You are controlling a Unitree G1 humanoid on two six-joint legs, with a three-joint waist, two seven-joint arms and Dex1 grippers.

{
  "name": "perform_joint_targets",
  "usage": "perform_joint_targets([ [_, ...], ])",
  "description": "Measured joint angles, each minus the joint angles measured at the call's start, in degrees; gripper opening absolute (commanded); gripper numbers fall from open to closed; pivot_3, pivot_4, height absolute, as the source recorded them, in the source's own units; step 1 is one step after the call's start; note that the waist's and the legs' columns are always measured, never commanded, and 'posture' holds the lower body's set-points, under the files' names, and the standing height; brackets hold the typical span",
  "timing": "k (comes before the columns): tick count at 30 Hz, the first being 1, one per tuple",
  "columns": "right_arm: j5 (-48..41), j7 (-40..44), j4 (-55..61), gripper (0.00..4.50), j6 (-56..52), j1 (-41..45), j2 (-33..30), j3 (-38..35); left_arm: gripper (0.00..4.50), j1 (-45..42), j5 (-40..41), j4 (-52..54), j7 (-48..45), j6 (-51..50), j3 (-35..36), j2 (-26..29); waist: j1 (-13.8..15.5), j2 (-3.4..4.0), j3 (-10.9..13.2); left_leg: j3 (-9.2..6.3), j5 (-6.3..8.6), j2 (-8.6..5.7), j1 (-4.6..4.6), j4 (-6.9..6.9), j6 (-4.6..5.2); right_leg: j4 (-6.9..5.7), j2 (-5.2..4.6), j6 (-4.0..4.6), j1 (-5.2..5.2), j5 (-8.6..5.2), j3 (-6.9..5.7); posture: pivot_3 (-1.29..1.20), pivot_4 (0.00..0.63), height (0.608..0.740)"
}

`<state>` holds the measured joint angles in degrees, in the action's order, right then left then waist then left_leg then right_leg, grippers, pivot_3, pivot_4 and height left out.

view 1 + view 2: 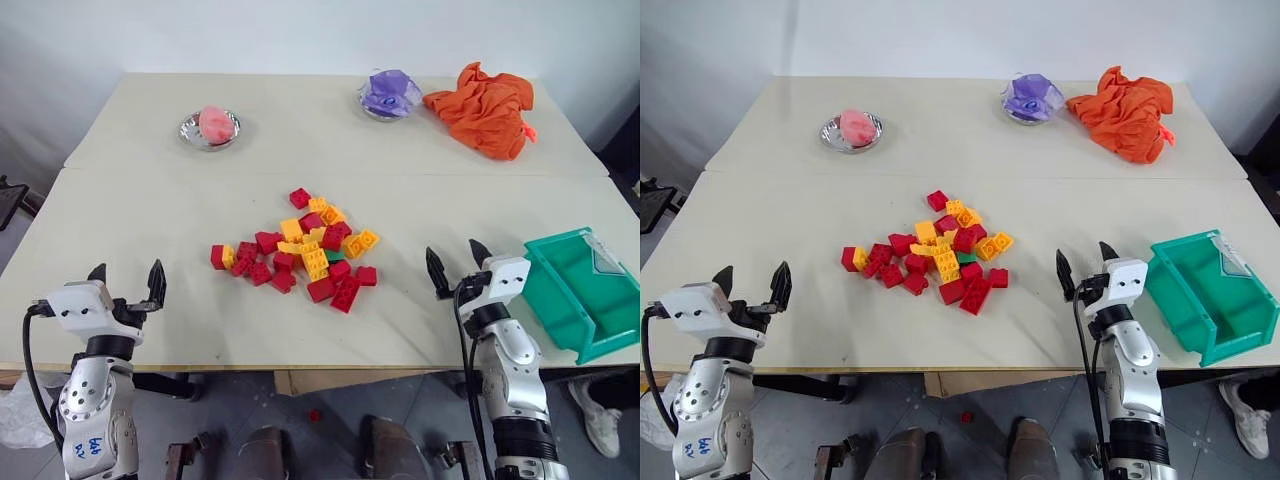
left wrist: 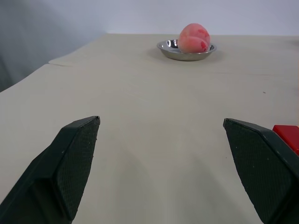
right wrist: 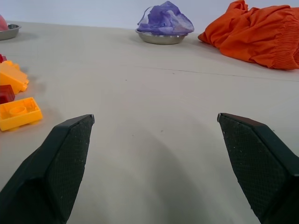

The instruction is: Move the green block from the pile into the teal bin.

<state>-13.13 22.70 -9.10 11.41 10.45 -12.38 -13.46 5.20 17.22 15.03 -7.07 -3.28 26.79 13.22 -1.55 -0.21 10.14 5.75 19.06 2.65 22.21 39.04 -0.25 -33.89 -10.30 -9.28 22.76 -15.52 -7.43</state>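
Green block (image 1: 334, 255) sits wedged among the red and yellow bricks of the pile (image 1: 300, 251) at mid-table, mostly covered, just a sliver showing on the pile's three o'clock side. Over at the table's right edge, around four o'clock from the pile, lies the teal bin (image 1: 584, 292). Both the left gripper (image 1: 127, 279) and the right gripper (image 1: 458, 262) hover near the front edge, fingers spread wide, holding nothing.
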Motion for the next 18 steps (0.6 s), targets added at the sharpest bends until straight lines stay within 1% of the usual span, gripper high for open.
perform_joint_targets([
  [4, -0.42, 1.76, 0.13, 4.44, -0.25, 0.81, -1.65, 0.24, 4.5, 0.07, 1.1, 0.11, -0.71, -1.36, 0.44, 1.49, 0.0, 0.0, 0.0, 0.0, 0.0, 0.01, 0.0, 0.0, 0.0, 0.0, 0.0, 0.0, 0.0, 0.0, 0.01, 0.0, 0.15, 0.74],
  [6, -2.23, 4.61, 1.7, 4.44, -1.49, 1.38, -3.5, 0.96, 4.5, 0.28, 3.41, 0.45, -3.61, -1.71, 0.61, 2.94, 0.01, 0.0, 0.0, -0.01, 0.0, 0.02, 0.0, 0.0, 0.0, 0.0, 0.0, 0.01, 0.0, 0.0, 0.0, 0.0, 0.15, 0.74],
  [8, -5.21, 8.72, 4.5, 4.44, -3.62, 1.61, -6.09, 1.79, 4.5, 1.12, 5.67, 1.59, -8.62, -1.81, 0.04, 6.19, 0.02, 0.01, 0.0, -0.01, 0.0, 0.03, 0.0, 0.0, 0.0, -0.01, 0.0, 0.02, 0.01, -0.01, -0.01, 0.0, 0.15, 0.74],
  [9, -6.9, 11.01, 5.7, 4.27, -4.93, 1.65, -7.48, 1.88, 4.5, 1.53, 6.82, 2.24, -11.46, -1.94, -0.22, 7.99, 0.05, 0.01, 0.0, -0.01, 0.0, 0.03, 0.0, 0.0, 0.0, 0.0, 0.0, 0.02, 0.01, -0.01, 0.0, 0.0, 0.15, 0.74],
  [11, -11.68, 18.96, 8.23, 3.81, -9.06, 1.65, -13.42, 2.05, 4.5, 2.8, 10.34, 2.75, -21.2, -2.86, -0.99, 15.21, 0.19, 0.04, 0.02, -0.01, 0.01, 0.03, 0.01, 0.01, 0.02, 0.0, 0.0, 0.04, 0.01, -0.02, -0.01, 0.0, 0.15, 0.74],
  [12, -13.7, 22.62, 9.12, 3.5, -10.9, 1.65, -16.52, 1.8, 4.5, 3.31, 11.62, 2.82, -25.6, -3.34, -0.97, 18.61, 0.2, 0.04, 0.03, 0.0, 0.02, 0.03, 0.0, 0.01, 0.03, 0.01, 0.0, 0.04, 0.01, -0.02, -0.01, 0.0, 0.15, 0.74],
  [15, -16.72, 30.18, 10.22, 2.42, -14.41, 1.74, -21.24, 2.23, 4.5, 3.97, 12.34, 2.82, -34.53, -3.47, -1.96, 24.18, 0.12, 0.05, 0.02, 0.0, 0.03, 0.05, -0.02, -0.01, 0.02, 0.01, 0.03, 0.08, 0.0, -0.04, -0.02, 0.0, 0.15, 0.74],
  [18, -17.05, 37.0, 10.71, 1.47, -18.07, 1.91, -24.51, 6.59, 4.5, 4.02, 12.32, 2.27, -41.84, -3.22, -4.78, 27.54, -0.02, 0.06, 0.03, 0.03, 0.04, 0.07, -0.03, -0.02, 0.0, 0.0, 0.06, 0.1, 0.02, -0.05, -0.01, 0.0, 0.15, 0.74],
])
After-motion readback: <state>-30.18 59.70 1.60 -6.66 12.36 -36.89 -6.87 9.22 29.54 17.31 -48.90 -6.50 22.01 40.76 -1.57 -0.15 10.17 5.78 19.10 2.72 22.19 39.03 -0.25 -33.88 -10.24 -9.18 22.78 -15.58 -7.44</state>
